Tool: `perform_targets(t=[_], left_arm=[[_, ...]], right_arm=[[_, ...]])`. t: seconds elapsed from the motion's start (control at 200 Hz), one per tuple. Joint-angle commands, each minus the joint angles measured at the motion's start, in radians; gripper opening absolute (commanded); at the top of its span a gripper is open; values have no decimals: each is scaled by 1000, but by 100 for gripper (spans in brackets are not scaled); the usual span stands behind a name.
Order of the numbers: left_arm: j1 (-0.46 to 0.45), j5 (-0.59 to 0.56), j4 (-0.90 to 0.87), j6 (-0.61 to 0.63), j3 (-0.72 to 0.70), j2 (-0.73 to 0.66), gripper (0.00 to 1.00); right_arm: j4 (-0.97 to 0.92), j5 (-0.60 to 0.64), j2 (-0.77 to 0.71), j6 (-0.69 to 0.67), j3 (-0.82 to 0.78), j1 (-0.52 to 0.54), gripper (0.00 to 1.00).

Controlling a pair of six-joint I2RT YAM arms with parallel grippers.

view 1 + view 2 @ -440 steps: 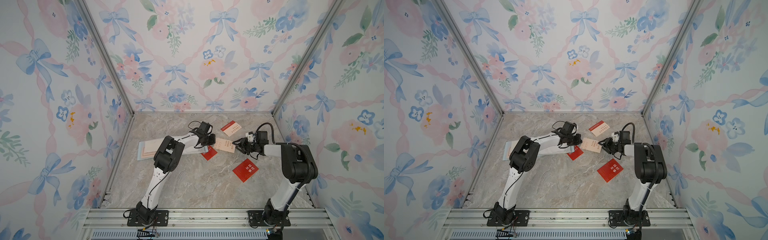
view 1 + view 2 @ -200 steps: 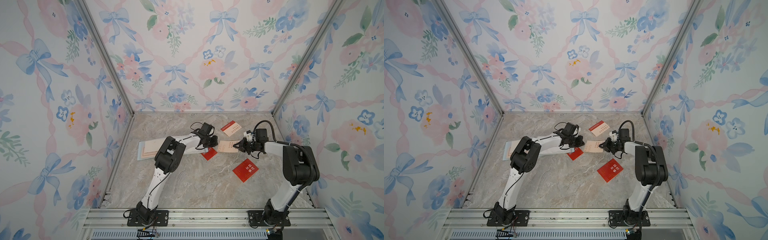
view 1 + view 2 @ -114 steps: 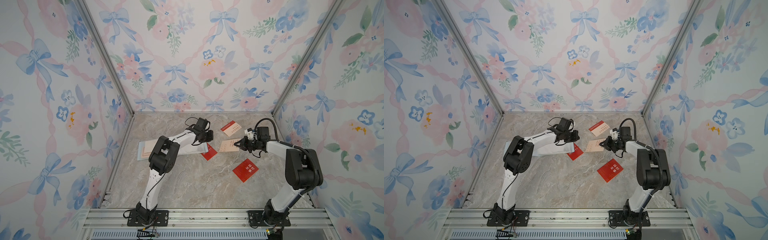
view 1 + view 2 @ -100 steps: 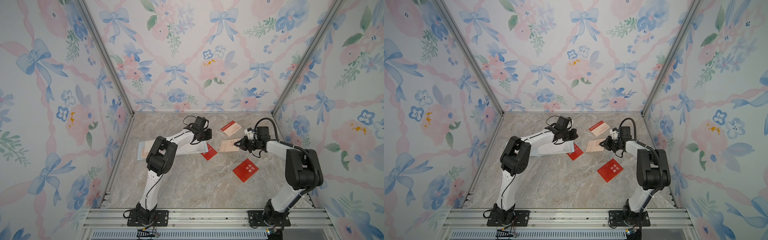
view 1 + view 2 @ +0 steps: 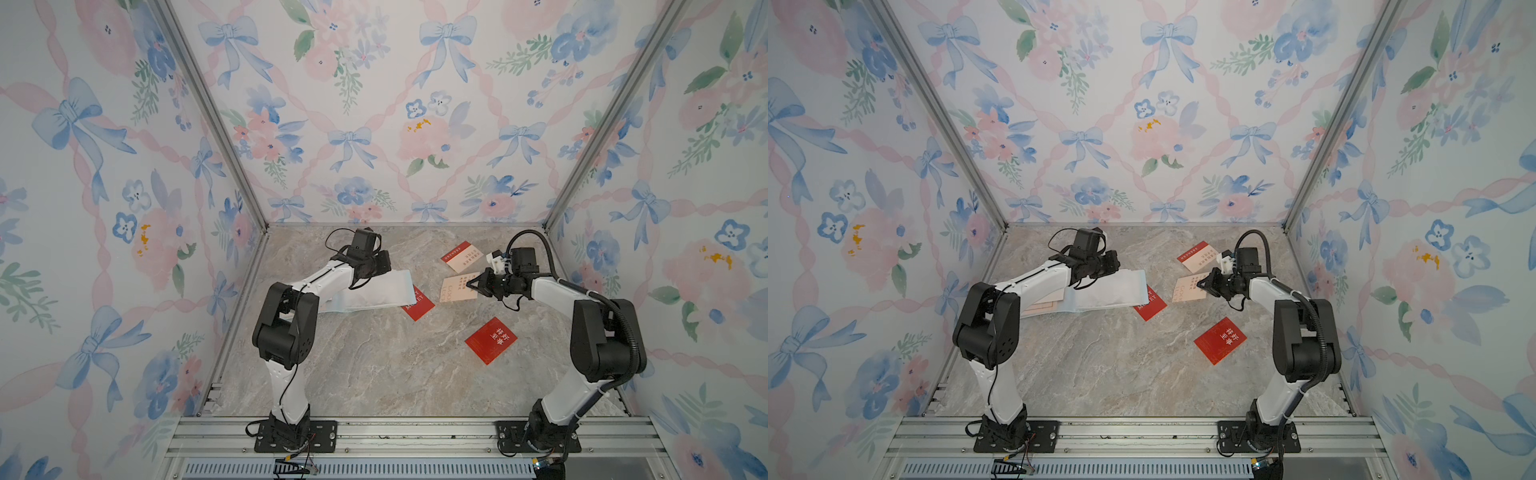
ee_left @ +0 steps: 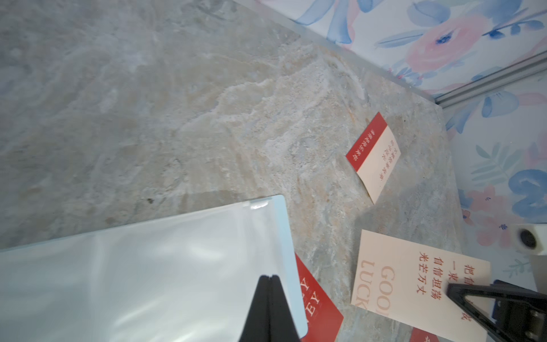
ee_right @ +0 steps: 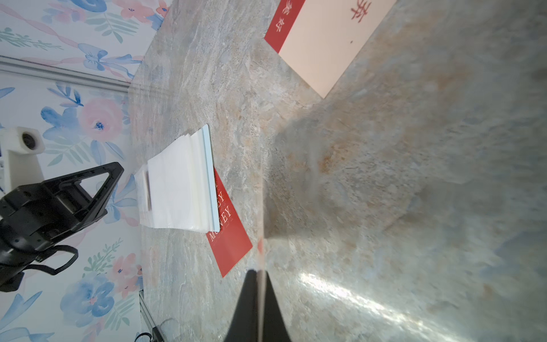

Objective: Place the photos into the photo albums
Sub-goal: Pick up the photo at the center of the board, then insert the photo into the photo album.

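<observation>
The photo album (image 5: 365, 291) (image 5: 1100, 291) lies open at the left, its clear sleeve page (image 6: 148, 266) (image 7: 180, 192) uppermost. My left gripper (image 6: 269, 278) (image 5: 385, 266) hangs shut over that page's outer edge; whether it pinches a sleeve I cannot tell. My right gripper (image 5: 469, 284) (image 7: 260, 274) is shut on a cream "GOOD LUCK" photo (image 6: 399, 275) (image 5: 1187, 291), seen edge-on in the right wrist view. A red "MONEY" photo (image 5: 417, 305) (image 7: 229, 234) lies partly under the album's edge. Lying loose are a red photo (image 5: 490, 340) and a cream photo with a red band (image 5: 462, 256) (image 6: 374, 157).
Cream cards (image 5: 1042, 308) show in the album's left page. The marble floor (image 5: 374, 365) is walled by floral panels on three sides, with metal corner posts (image 5: 552, 220). Both arm bases stand on the front rail (image 5: 415, 432).
My left arm has swung left and back, bringing its shut gripper over the album page. My right gripper has closed on the cream photo and has barely shifted.
</observation>
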Motion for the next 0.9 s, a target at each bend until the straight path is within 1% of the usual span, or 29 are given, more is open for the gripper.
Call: perform_targets(t=[0.0,0.09,0.21,0.315,0.405,0.575,0.7,0.76,0.895], left_arm=[[53,-29,28,-6,-74,-89,3],[104,-36,40,-8,-144,-139,4],[170,-32,51,-6,-211,-192,4],[219,-70,52,15,-265,-239,4],[260,-107,52,26,-309,-273,5],[376,-68,50,20,-371,-284,5],[432,-102,43,44,-408,-297,5],[459,-89,42,47,-425,-300,5],[529,-6,37,71,-443,-280,5]], right_arm=[[-54,10,-47,-34,51,30,0],[-72,10,-18,-54,77,41,0],[-49,-16,4,-29,93,63,0],[-54,9,10,-37,126,96,0],[-69,-1,39,-28,180,122,0],[-84,-1,93,-21,291,213,0],[-98,-24,156,-15,383,293,0],[-108,-28,191,-15,428,327,1],[-80,-74,269,31,506,385,0]])
